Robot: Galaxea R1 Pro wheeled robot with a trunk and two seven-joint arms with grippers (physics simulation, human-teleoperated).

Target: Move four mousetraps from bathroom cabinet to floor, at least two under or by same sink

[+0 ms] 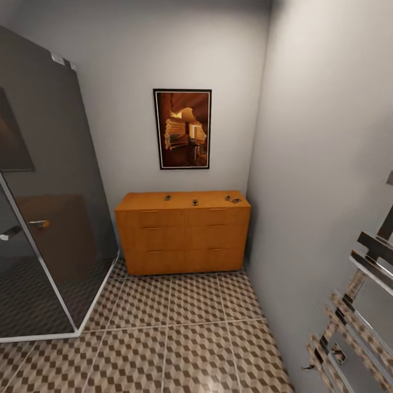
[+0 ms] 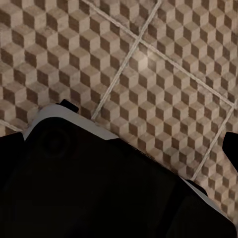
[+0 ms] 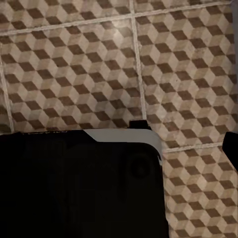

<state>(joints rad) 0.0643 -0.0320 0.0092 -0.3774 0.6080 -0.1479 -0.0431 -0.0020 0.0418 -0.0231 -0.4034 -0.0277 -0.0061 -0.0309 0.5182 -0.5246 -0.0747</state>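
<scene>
Mousetraps, small flat boards with dark wire parts, lie on the smooth top of the low orange-brown wooden cabinet (image 1: 183, 232) at about twelve o'clock from you: one (image 1: 167, 197) toward eleven, one (image 1: 195, 202) near the front edge in the middle, and what looks like a pair close together (image 1: 233, 200) toward one o'clock. They are too small from here to confirm a red spot, or whether that pair is truly two, so count again once you are closer. The cabinet stands against the far wall under a dark-framed brown picture (image 1: 183, 129), with the dark glass shower enclosure (image 1: 43, 191) at nine to ten o'clock and a chrome towel rail (image 1: 357, 305) jutting out at four o'clock. The brown-and-beige cube-patterned tile floor (image 1: 180, 333) lies open between you and the cabinet. Both wrist cameras look down at that same tile past a dark body with a pale edge, and you cannot tell whether either claw is released or clenched. The main risk is the narrow passage: driving forward carelessly could clip the towel rail with your right arm or the glass door with your left. The traps are thin and flat, so a shallow pinch may slide them off the top. No sink is in sight here.
</scene>
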